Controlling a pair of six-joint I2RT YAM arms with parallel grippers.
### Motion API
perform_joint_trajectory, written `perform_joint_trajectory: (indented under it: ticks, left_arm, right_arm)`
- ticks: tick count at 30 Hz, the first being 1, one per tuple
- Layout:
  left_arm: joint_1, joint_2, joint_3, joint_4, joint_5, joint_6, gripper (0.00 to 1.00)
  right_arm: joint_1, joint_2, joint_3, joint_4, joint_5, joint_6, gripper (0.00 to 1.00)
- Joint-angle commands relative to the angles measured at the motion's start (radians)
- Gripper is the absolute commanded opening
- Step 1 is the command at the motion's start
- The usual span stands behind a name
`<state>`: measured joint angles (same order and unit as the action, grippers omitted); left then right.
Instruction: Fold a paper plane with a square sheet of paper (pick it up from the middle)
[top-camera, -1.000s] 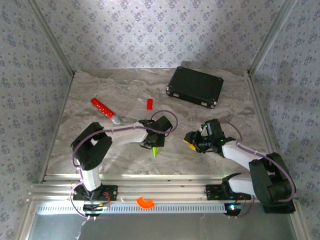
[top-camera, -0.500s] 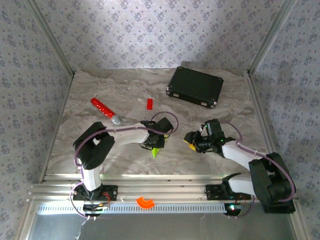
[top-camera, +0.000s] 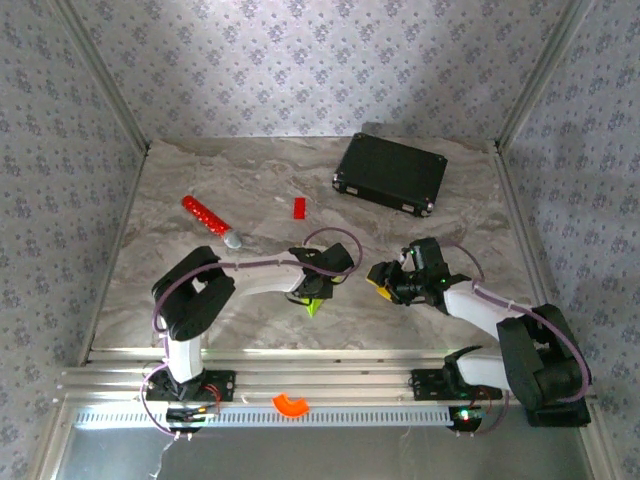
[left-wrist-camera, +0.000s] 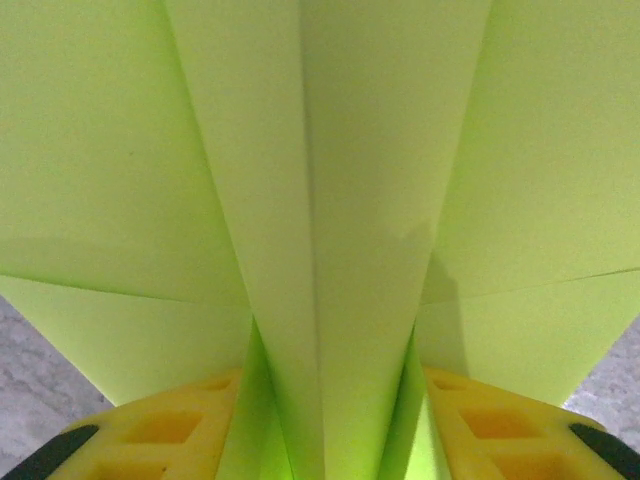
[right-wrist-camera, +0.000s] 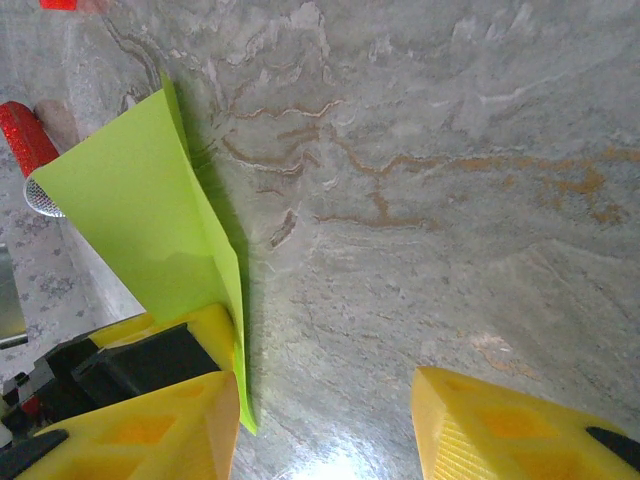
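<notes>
The paper plane, a slim lime dart with sharp creases, sits at the table's front middle. My left gripper is right over it. In the left wrist view the plane's folded keel runs down between my left gripper's yellow fingers. They stand apart from the keel, with a shadowed gap on each side. My right gripper hovers low to the right of the plane, open with bare table between its fingers. The right wrist view has the plane's wing standing at the left.
A black case lies at the back right. A red stick with a silver tip is at the left, and a small red block sits mid-table. An orange ring piece rests on the front rail.
My left gripper's jaws have spread apart from the plane's keel, and that arm has shifted slightly right. The right arm has stayed still.
</notes>
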<state>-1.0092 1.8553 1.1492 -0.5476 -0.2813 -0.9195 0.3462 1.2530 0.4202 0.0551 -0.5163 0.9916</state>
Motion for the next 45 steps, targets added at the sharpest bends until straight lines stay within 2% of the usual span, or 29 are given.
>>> perform_joint_trajectory:
  ticks: [1,14,20,22,24,27,30,33,35,36,38,40,43,45]
  left_arm:
    - [-0.008,0.035,0.009,-0.074,-0.009,-0.048,0.42]
    - [-0.018,-0.070,0.078,-0.122,-0.071,-0.088,0.48]
    - [-0.024,-0.137,0.071,-0.151,-0.105,-0.086,0.51]
    - [-0.026,-0.176,0.065,-0.162,-0.131,-0.076,0.52]
    - [-0.026,-0.227,0.042,-0.152,-0.171,-0.054,0.58]
    - [-0.009,-0.320,-0.013,-0.139,-0.265,-0.015,0.66]
    - [0.077,-0.417,-0.085,-0.137,-0.320,0.046,0.72]
    - [0.219,-0.521,-0.160,-0.093,-0.356,0.105,0.82]
    - [0.332,-0.593,-0.237,-0.023,-0.366,0.167,0.93]
    - [0.393,-0.627,-0.270,0.009,-0.365,0.190,1.00]
    - [0.495,-0.672,-0.310,0.055,-0.381,0.242,1.00]
    - [0.582,-0.694,-0.329,0.083,-0.425,0.291,1.00]
    - [0.692,-0.694,-0.359,0.163,-0.483,0.383,1.00]
    - [0.734,-0.672,-0.393,0.263,-0.519,0.443,1.00]
  right_arm:
    - [-0.005,-0.012,-0.007,-0.016,-0.010,0.006,0.50]
    - [-0.030,-0.106,0.049,-0.144,0.023,-0.069,0.52]
    - [-0.072,-0.147,0.101,-0.244,0.048,-0.142,0.54]
    - [-0.086,-0.166,0.135,-0.297,0.080,-0.186,0.55]
    - [-0.105,-0.181,0.183,-0.367,0.130,-0.241,0.57]
    - [-0.122,-0.190,0.283,-0.473,0.347,-0.387,0.61]
    - [-0.131,-0.184,0.331,-0.460,0.617,-0.520,0.65]
    - [-0.164,-0.178,0.353,-0.374,0.777,-0.671,0.73]
    - [-0.188,-0.173,0.288,-0.207,0.861,-0.748,0.79]
    - [-0.203,-0.160,0.229,-0.091,0.879,-0.787,0.82]
    - [-0.234,-0.108,0.151,0.075,0.876,-0.840,0.84]
    - [-0.259,-0.030,0.136,0.142,0.856,-0.865,0.84]
    - [-0.291,0.095,0.128,0.273,0.757,-0.906,0.84]
    - [-0.303,0.176,0.073,0.494,0.699,-0.997,0.84]
